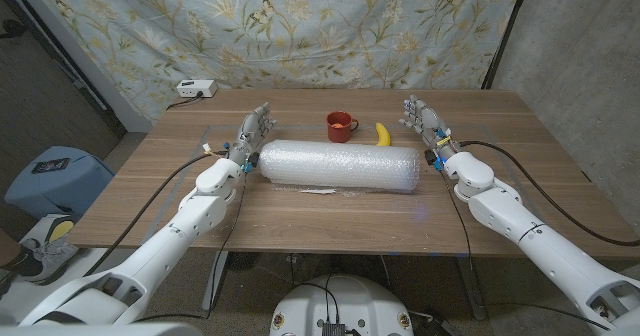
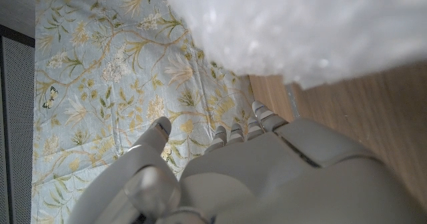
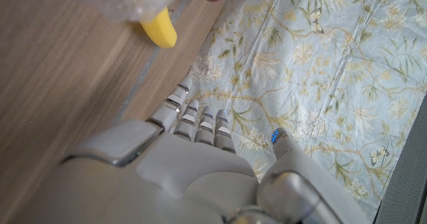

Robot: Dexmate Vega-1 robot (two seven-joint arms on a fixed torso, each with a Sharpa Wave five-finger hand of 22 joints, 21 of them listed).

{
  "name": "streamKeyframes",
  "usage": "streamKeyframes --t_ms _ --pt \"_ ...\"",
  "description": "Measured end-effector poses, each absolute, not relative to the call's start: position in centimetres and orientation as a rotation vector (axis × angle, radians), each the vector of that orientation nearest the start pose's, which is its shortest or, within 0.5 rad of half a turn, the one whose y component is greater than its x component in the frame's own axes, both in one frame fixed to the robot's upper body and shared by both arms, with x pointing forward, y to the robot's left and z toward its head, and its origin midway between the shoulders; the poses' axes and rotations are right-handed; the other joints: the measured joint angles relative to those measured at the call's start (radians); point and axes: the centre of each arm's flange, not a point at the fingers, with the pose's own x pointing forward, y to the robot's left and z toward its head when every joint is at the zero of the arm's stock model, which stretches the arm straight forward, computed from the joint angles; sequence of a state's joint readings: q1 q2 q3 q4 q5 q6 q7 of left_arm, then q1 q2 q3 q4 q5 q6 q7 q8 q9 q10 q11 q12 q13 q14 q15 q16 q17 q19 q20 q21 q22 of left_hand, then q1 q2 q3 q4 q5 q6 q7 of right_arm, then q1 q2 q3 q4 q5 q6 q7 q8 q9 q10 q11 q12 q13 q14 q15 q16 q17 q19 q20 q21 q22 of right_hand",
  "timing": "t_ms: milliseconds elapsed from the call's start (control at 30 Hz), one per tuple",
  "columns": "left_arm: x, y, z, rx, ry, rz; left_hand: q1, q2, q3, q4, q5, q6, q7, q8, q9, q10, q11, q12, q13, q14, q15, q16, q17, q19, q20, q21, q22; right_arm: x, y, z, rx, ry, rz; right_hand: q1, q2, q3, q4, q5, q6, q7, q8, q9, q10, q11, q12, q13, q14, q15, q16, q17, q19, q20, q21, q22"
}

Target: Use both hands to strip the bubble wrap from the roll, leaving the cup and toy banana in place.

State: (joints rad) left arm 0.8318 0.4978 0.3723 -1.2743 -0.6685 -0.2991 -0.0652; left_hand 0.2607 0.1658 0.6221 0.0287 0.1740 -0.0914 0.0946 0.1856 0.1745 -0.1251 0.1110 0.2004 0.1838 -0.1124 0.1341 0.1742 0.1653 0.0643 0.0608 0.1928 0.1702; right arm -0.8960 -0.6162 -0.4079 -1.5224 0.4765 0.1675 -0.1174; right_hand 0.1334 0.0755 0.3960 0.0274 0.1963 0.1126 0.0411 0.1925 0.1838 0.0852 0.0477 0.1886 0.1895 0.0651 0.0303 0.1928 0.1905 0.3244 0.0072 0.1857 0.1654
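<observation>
Both hands, left hand (image 1: 250, 136) and right hand (image 1: 424, 122), empty, fingers apart beside bubble-wrap roll (image 1: 340, 165); risk: roll shifting toward the tabletop's far edge would displace red cup (image 1: 341, 127) and toy banana (image 1: 383, 134).

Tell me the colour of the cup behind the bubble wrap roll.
Red; the cup shows best in the head view.
</observation>
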Motion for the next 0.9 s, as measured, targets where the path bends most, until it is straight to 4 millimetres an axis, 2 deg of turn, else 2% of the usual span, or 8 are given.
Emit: streamKeyframes --t_ms 133,500,533,700,733,800,900 --pt "65.5 28.9 -3.2 -0.060 -0.589 -0.232 0.000 0.000 0.000 0.000 0.000 0.000 0.000 0.000 0.000 0.000 0.000 0.000 0.000 0.000 0.000 0.000 0.000 0.000 0.000 0.000 0.000 61.9 -26.5 -1.3 -0.235 -0.593 0.161 0.001 -0.001 -0.004 -0.007 0.000 0.000 0.000 0.000 0.000 0.000 0.000 0.000 0.000 -0.004 0.004 0.000 0.000 -0.004 0.004 0.000 0.000" --pt "65.5 29.1 -3.6 -0.061 -0.583 -0.228 0.000 0.000 -0.004 -0.004 0.000 0.000 0.000 0.000 0.000 0.000 0.000 0.000 0.000 0.000 0.000 0.000 0.000 0.000 0.000 0.000 0.000 62.7 -27.0 -2.4 -0.300 -0.527 0.106 0.009 -0.009 -0.005 -0.020 0.000 0.000 0.000 0.000 0.000 0.000 0.000 0.000 0.000 -0.004 0.011 0.000 0.000 -0.013 0.013 0.000 0.000" --pt "65.5 29.1 -3.6 -0.068 -0.584 -0.237 0.000 0.000 -0.004 -0.004 0.000 0.000 0.000 0.000 0.000 0.000 0.000 0.000 0.000 0.000 0.000 0.000 0.000 0.000 0.000 0.000 0.000 60.3 -25.6 -0.2 -0.357 -0.586 0.151 0.009 -0.009 -0.005 -0.020 0.000 0.000 0.000 0.000 0.000 0.000 0.000 0.000 0.000 -0.007 0.014 0.000 0.000 -0.015 0.015 0.000 0.000" --pt "65.6 29.1 -3.8 -0.071 -0.580 -0.235 0.000 0.000 -0.004 -0.004 0.000 0.000 0.000 0.000 0.000 0.000 0.000 0.000 0.000 0.000 0.000 0.000 0.000 0.000 0.000 0.000 0.000 60.4 -25.8 -0.4 -0.386 -0.563 0.132 0.010 -0.009 -0.005 -0.020 0.000 0.000 0.000 0.000 0.000 -0.004 0.004 0.000 0.000 -0.009 0.017 0.000 0.000 -0.016 0.016 0.000 0.000" --pt "65.6 29.1 -3.8 -0.074 -0.580 -0.239 0.000 0.000 -0.004 -0.004 0.000 0.000 0.000 0.000 0.000 0.000 0.000 0.000 0.000 0.000 0.000 0.000 0.000 0.000 0.000 0.000 0.000 59.6 -25.3 0.4 -0.418 -0.576 0.141 0.018 -0.007 -0.005 -0.025 0.000 0.000 0.000 0.000 0.000 -0.004 0.004 0.000 0.000 -0.009 0.017 0.000 0.000 -0.022 0.022 0.000 0.000" --pt "65.6 29.1 -3.9 -0.075 -0.579 -0.239 0.000 0.000 -0.004 -0.004 0.000 0.000 0.000 0.000 0.000 0.000 0.000 0.000 0.000 0.000 0.000 0.000 0.000 0.000 0.000 0.000 0.000 59.4 -25.1 0.5 -0.432 -0.575 0.141 0.018 -0.008 -0.004 -0.032 0.000 0.000 0.000 0.000 0.000 -0.004 0.004 0.000 0.000 -0.013 0.020 0.000 0.000 -0.025 0.033 0.000 0.000" --pt "65.7 29.1 -4.1 -0.077 -0.575 -0.237 0.000 0.000 0.000 -0.008 0.000 0.000 0.000 0.000 0.000 0.000 0.000 0.000 0.000 0.000 0.000 0.000 0.000 0.000 0.000 0.000 0.000 59.8 -25.4 0.0 -0.460 -0.539 0.121 0.028 -0.009 -0.006 -0.042 0.000 -0.004 -0.004 0.000 0.000 -0.015 0.004 0.000 0.000 -0.017 0.024 0.000 0.000 -0.028 0.044 0.000 0.000"
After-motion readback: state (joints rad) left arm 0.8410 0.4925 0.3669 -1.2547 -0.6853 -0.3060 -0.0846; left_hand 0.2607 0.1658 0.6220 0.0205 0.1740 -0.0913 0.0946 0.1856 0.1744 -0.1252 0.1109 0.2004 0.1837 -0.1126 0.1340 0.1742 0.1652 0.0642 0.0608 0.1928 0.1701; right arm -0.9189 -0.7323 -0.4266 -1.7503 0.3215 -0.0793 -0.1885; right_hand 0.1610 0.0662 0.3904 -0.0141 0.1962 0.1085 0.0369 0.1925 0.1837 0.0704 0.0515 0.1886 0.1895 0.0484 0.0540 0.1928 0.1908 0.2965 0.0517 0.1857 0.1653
